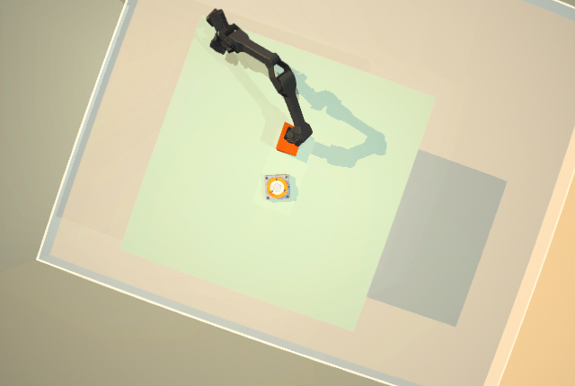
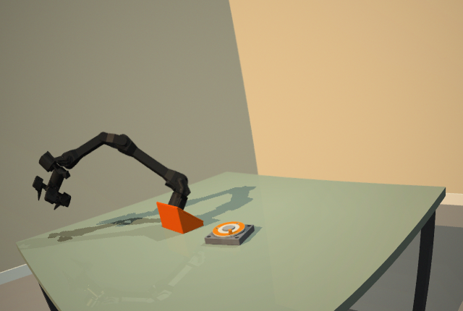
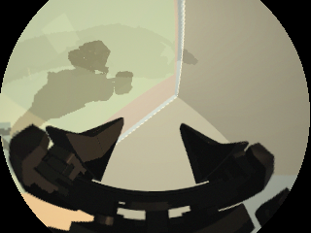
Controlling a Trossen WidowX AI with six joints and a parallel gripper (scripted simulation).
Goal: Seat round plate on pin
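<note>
The round plate (image 1: 277, 197) (image 2: 217, 229), an orange ring around a white one, sits around the grey post (image 1: 277, 187) (image 2: 228, 227) on the square grey base (image 1: 270, 176) (image 2: 224, 241). Its orange tab (image 2: 230, 231) stands up on the side towards the exterior camera. The plate looks slightly raised off the base, but its tilt is hard to judge. The pin and the hole beside the tab cannot be made out. My gripper (image 2: 47, 204) (image 3: 152, 122) is open and empty, in the air far from the plate, beyond the orange block.
The orange block (image 1: 286, 144) (image 2: 171, 218) under the arm's foot stands close beside the base. The arm (image 1: 257, 51) (image 2: 149, 160) arches from it towards a table corner. The pale green table top (image 1: 208, 187) (image 2: 317, 225) carries the base; its edge is near the gripper.
</note>
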